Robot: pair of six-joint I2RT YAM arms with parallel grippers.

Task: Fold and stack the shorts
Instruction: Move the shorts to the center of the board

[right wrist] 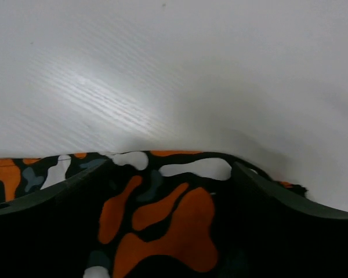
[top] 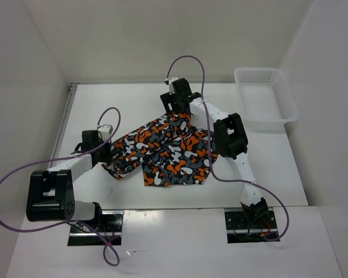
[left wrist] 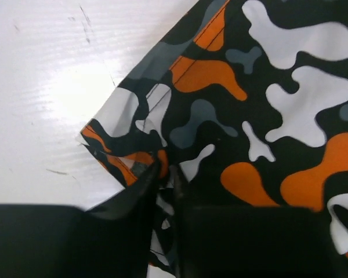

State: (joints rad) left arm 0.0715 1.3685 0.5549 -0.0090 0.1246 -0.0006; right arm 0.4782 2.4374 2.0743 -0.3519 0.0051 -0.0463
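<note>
The shorts (top: 165, 152), printed in orange, black, white and grey blotches, lie spread on the white table. My left gripper (top: 107, 152) is at their left edge. In the left wrist view it (left wrist: 165, 174) is shut on a hemmed corner of the shorts (left wrist: 267, 116), with fabric pinched between the two fingers. My right gripper (top: 177, 107) is at the far edge of the shorts. In the right wrist view it (right wrist: 171, 168) is open, its fingers (right wrist: 261, 185) spread wide with the edge of the shorts (right wrist: 162, 226) lying between them.
A white plastic mesh basket (top: 265, 98) stands at the back right of the table. White walls enclose the table (top: 133, 104) on the left, back and right. Purple cables loop from both arms.
</note>
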